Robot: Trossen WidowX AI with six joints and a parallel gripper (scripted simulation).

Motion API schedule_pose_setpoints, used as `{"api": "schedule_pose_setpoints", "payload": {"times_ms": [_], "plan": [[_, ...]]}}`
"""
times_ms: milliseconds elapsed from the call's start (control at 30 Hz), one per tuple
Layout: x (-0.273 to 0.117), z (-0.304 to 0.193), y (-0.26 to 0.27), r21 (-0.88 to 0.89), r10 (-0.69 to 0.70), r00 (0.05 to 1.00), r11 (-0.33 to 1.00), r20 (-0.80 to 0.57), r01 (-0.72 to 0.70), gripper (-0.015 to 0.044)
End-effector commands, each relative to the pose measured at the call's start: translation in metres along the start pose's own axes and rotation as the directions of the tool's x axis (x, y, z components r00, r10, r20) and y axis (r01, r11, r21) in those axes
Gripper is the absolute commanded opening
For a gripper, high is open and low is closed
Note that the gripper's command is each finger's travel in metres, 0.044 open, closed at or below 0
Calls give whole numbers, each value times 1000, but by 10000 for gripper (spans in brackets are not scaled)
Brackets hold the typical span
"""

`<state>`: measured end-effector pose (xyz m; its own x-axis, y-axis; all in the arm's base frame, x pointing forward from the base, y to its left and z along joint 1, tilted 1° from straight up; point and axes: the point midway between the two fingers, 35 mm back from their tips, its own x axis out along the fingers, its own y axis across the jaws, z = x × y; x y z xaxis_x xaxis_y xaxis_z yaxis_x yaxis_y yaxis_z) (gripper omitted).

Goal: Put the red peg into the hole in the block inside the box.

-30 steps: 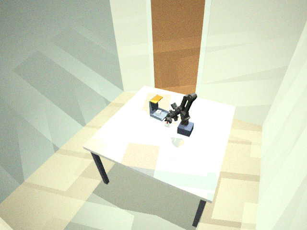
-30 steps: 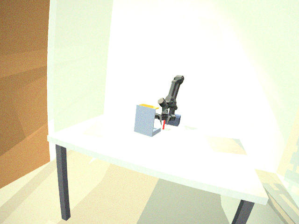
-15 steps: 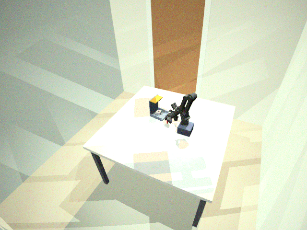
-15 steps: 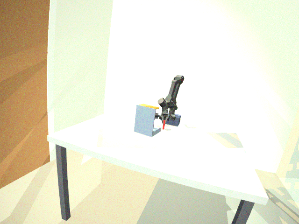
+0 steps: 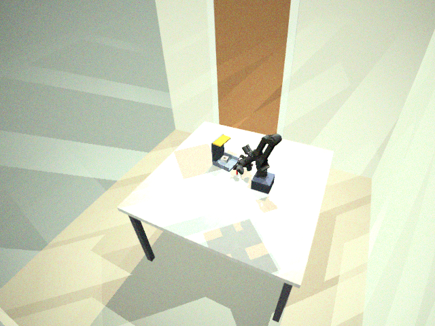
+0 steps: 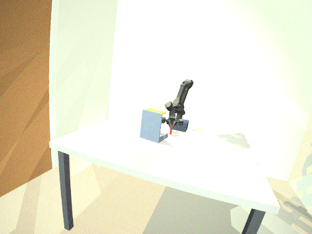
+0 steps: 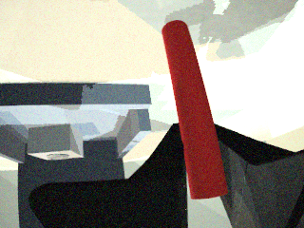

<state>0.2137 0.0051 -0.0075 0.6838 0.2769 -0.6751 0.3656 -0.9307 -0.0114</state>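
The red peg [image 5: 236, 172] [image 6: 171, 130] [image 7: 197, 109] is upright, its lower end at or very near the table top. My gripper [image 5: 237, 169] [image 6: 171, 125] [image 7: 188, 128] is shut on the peg's upper part, with a finger on each side in the wrist view. They are outside the box [image 5: 217, 153] [image 6: 150, 126] [image 7: 119, 94], near its open front. Inside, the pale block [image 5: 224, 159] [image 7: 52, 139] stands on the floor. Its hole [image 7: 58, 156] shows empty. The yellow roof [image 5: 221, 140] [image 6: 154, 110] juts from the back wall above the block.
The arm's dark blue base [image 5: 262, 183] [image 6: 181, 125] stands on the table [image 5: 196, 196] [image 6: 201, 161], on the other side of the peg from the box. Low side walls edge the box floor. The roof is higher than the fingers. Patches of light and shadow lie over the table.
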Motion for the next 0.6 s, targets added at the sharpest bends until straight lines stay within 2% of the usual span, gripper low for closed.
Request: {"api": "schedule_pose_setpoints", "payload": {"times_ms": [0,567], "plan": [[-2,-5,2,-3,6,1000,1000,-7,-6,0],[-10,-16,2,-10,13,1000,1000,-20,-14,0]]}}
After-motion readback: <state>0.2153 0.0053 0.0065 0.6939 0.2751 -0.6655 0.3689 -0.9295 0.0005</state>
